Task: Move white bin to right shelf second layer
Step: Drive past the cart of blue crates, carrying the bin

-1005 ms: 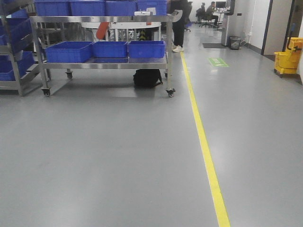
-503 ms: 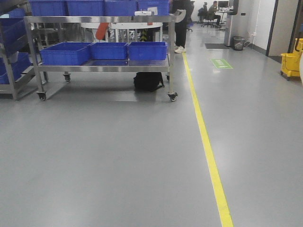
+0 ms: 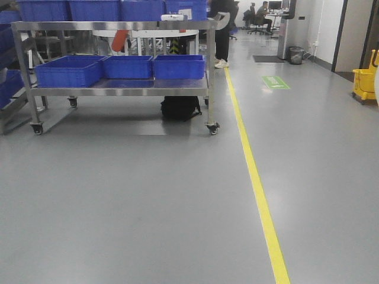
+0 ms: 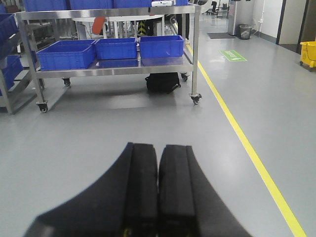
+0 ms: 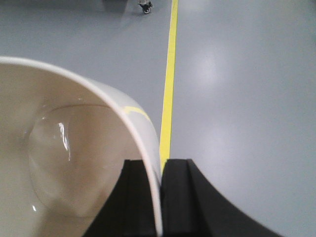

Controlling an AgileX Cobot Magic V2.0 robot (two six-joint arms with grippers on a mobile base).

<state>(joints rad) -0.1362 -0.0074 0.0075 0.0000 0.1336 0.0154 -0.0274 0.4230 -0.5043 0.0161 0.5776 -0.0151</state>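
The white bin fills the left of the right wrist view, glossy cream-white and seen from above its rim, hanging over the grey floor. My right gripper is shut on the bin's rim, one finger inside the wall and one outside. In the left wrist view my left gripper is shut with nothing between its black fingers, pointing across the floor toward the cart. Neither gripper shows in the front view, only a sliver of the bin at its right edge. The right shelf second layer is out of view.
A steel cart on castors with blue crates stands ahead left, a black bag under it. A yellow floor line runs forward. A rack with blue crates at the left edge, a person behind, a yellow mop bucket far right.
The cart has grown larger and drifted left in the front view, and the rack at the left edge has slid mostly out of frame; the viewpoint has advanced.
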